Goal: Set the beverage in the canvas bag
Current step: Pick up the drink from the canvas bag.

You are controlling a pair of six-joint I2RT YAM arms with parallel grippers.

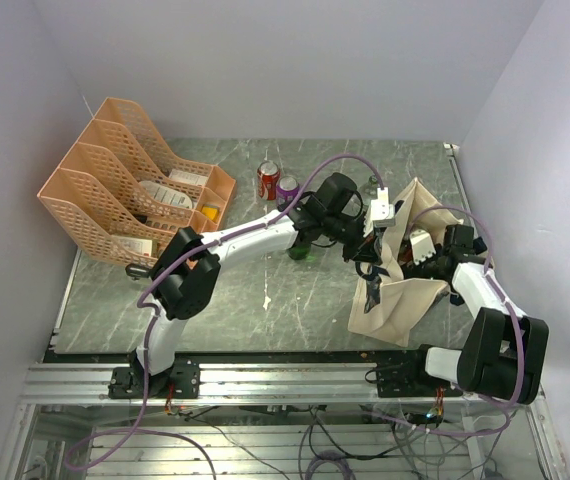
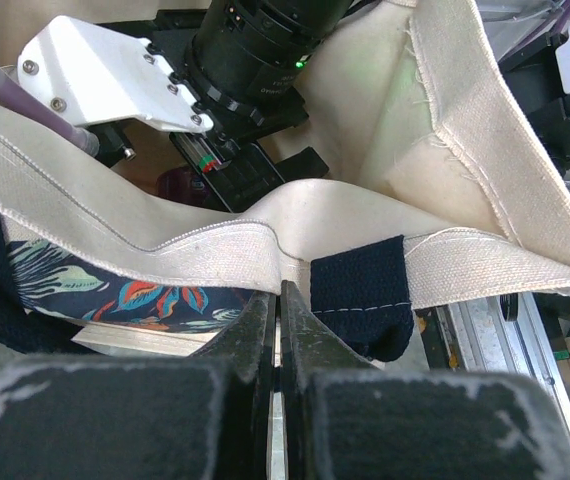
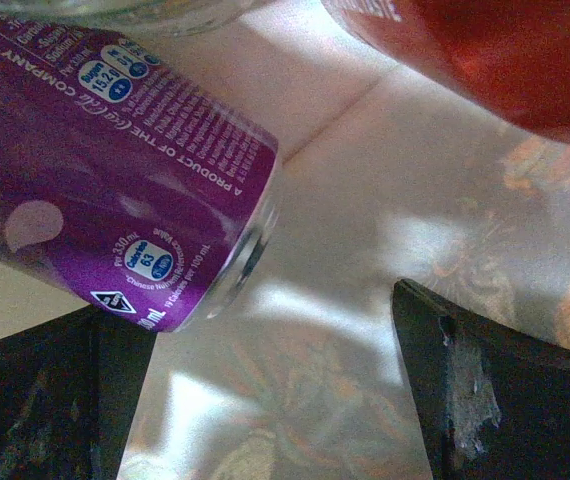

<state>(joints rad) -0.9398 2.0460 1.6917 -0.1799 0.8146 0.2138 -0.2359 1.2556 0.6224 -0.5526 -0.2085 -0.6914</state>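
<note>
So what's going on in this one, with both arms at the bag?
The left gripper is shut on the rim of the canvas bag, holding its mouth open. The right gripper is down inside the bag, jaws open, with a purple can lying on its side just ahead of them, beside a red container. A red can and a second purple can stand out on the table.

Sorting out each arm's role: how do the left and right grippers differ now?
The left gripper is shut, pinching the rim of the canvas bag; the right gripper is wide open, gripping nothing. The left gripper sits at the bag's edge; the right gripper reaches inside, by a lying purple can. Both are at the bag.
</note>
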